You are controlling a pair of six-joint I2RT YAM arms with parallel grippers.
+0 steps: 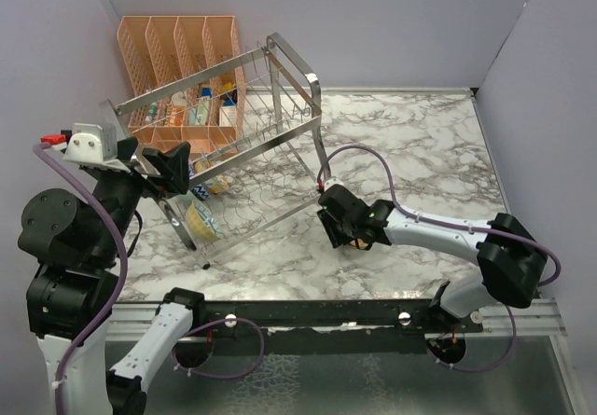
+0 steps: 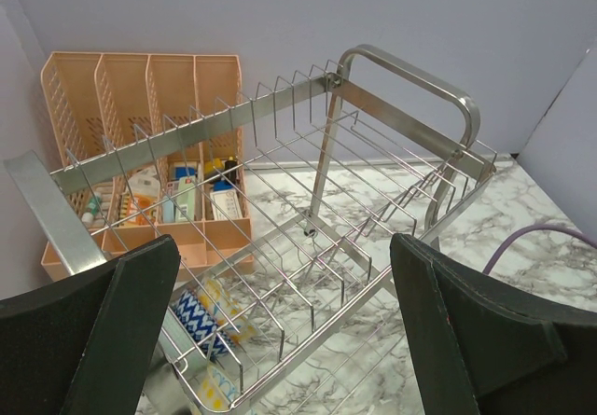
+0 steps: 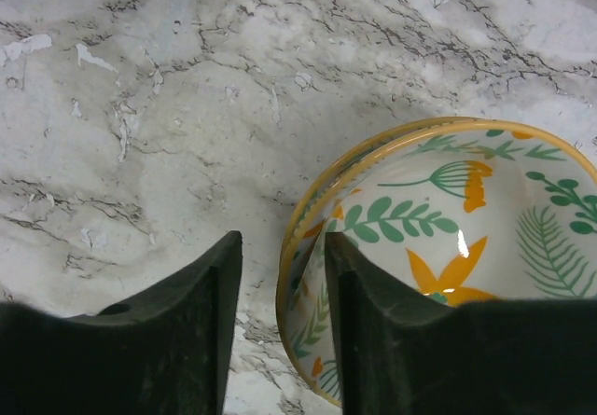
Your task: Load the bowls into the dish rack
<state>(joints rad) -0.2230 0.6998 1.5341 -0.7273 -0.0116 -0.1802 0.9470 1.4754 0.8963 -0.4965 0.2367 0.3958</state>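
Observation:
The chrome wire dish rack stands left of centre on the marble table and fills the left wrist view. Two bowls stand on edge in its lower tier at the left end: one with a blue zigzag outside and one cream-yellow. A third bowl, cream with orange and green leaves, sits on the table right of the rack, mostly hidden under the gripper in the top view. My right gripper straddles its left rim, one finger inside, one outside, not clamped. My left gripper is wide open and empty above the rack's left end.
A peach-orange mesh organiser holding small packets stands behind the rack against the back wall. Walls close in the left, back and right sides. A purple cable loops over the table behind the right arm.

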